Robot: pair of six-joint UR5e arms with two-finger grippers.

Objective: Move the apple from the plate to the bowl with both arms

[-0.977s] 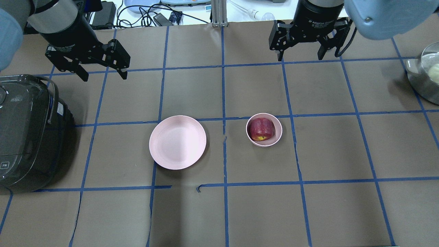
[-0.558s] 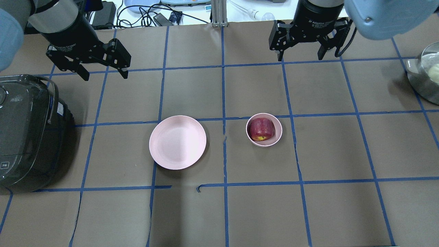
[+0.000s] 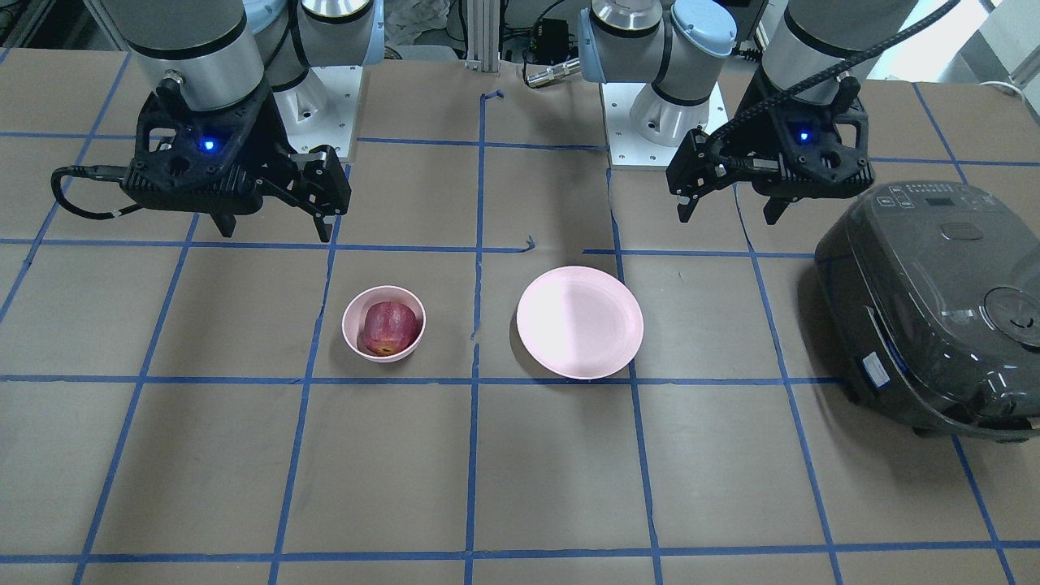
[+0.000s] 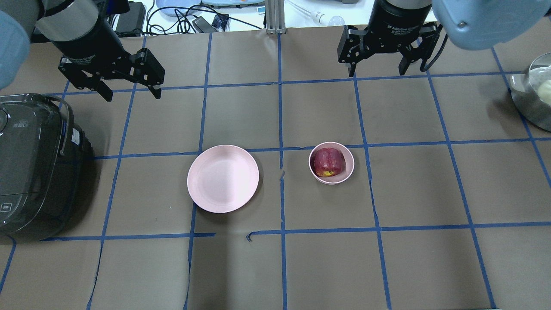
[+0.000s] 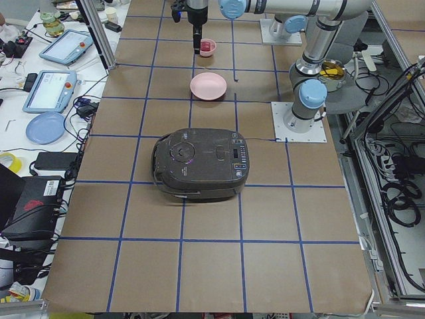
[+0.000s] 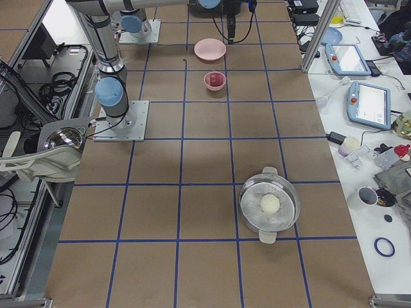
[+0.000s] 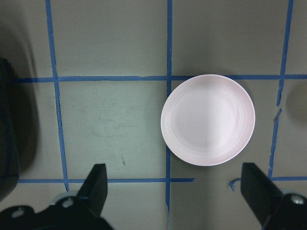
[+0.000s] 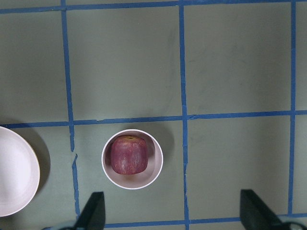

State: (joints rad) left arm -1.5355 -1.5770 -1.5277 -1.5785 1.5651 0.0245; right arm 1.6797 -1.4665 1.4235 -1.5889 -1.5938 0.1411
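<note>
The dark red apple (image 4: pixel 329 162) lies inside the small pink bowl (image 4: pixel 348 174), right of the table's middle. It also shows in the front view (image 3: pixel 388 327) and the right wrist view (image 8: pixel 129 155). The flat pink plate (image 4: pixel 223 178) is bare, to the bowl's left; the left wrist view (image 7: pixel 207 120) looks down on it. My left gripper (image 4: pixel 131 95) is open and empty, held high over the far left of the table. My right gripper (image 4: pixel 379 72) is open and empty, high above the far right, well clear of the bowl.
A dark rice cooker (image 4: pixel 34 168) stands at the left edge, near the left gripper. A steel pot (image 4: pixel 533 94) holding a pale round thing stands at the right edge. Blue tape lines grid the brown table cover. Cables and devices lie beyond the far edge.
The left gripper has not moved. The right gripper, apple, bowl and plate have not moved.
</note>
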